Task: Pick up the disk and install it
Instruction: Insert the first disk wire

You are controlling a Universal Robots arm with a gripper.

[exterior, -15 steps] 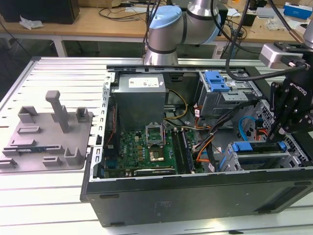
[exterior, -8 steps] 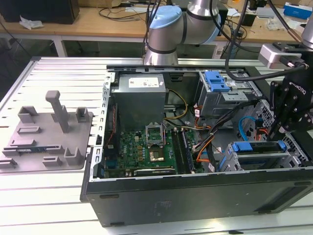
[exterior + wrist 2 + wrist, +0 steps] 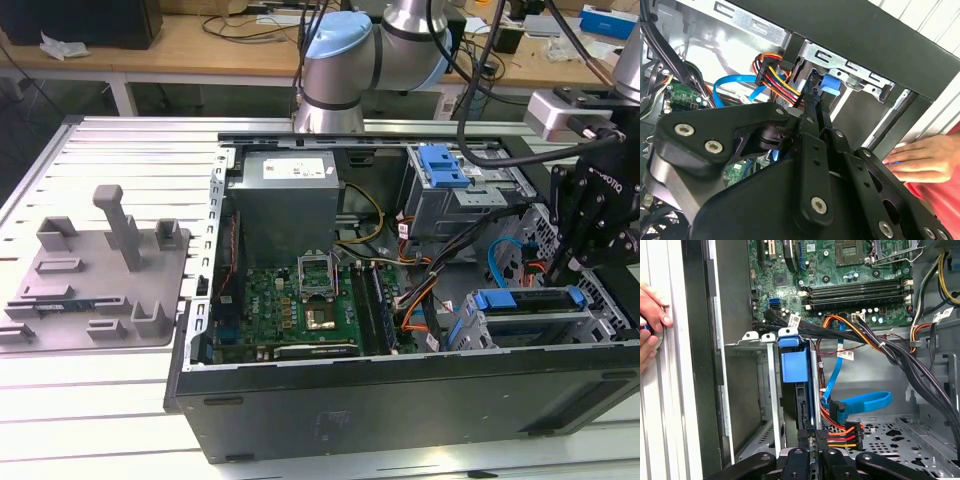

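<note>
the open computer case [image 3: 400, 400] lies on its side on the slatted desk [image 3: 120, 150]. the gripper [image 3: 572, 266] reaches down into the case's corner at the exterior view's right, over the metal drive cage [image 3: 745, 344].

the disk [image 3: 794, 365] sits on edge in a slot of that cage, with the end of its blue bracket toward the motherboard [image 3: 850, 270]. in the first wrist view that end is about level with the cage's bent tabs. the gripper comes in at the disk's opposite end, just beside the bundle of red, orange and yellow power wires [image 3: 842, 437] and near the flat blue data cable [image 3: 865, 402].

the jaws stand narrow at that end of the disk. whether they are clenched on it or released cannot be told, since the black linkage covers the contact.

a second blue bracket [image 3: 441, 165] sits in the upper bay, beside the grey power supply [image 3: 290, 195]. a person's hand [image 3: 651, 322] rests on the desk just outside the case wall. a grey moulded fixture [image 3: 100, 270] lies on the desk right beside the case, at the exterior view's left.
</note>
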